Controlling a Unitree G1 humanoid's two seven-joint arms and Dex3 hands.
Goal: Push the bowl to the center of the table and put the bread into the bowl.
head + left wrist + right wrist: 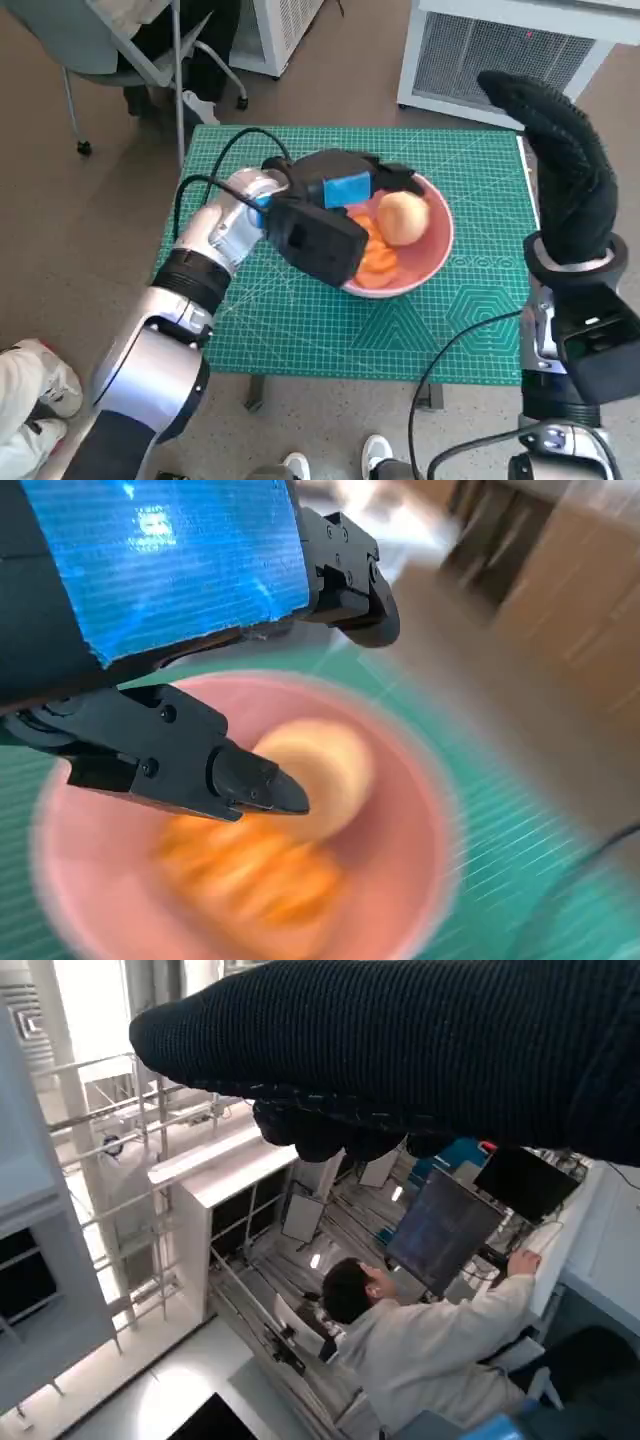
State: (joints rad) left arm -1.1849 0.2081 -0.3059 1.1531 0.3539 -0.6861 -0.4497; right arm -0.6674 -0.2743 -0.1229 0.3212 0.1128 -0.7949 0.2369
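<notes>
Over the pink bowl the left hand hovered with fingers spread and empty — bread already inside — so a careless withdrawal could have clipped the rim and dragged it off-center, while the right hand stood raised, holding nothing.

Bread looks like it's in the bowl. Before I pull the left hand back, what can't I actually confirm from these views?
- Head view: the left hand covers the bowl's far-left rim, so contact there is unclear.
- Left wrist view: motion blur smears the bread and the orange pieces; what those are cannot be told.
- Right wrist view: the right hand points away from the table; a person and room show instead.
</notes>
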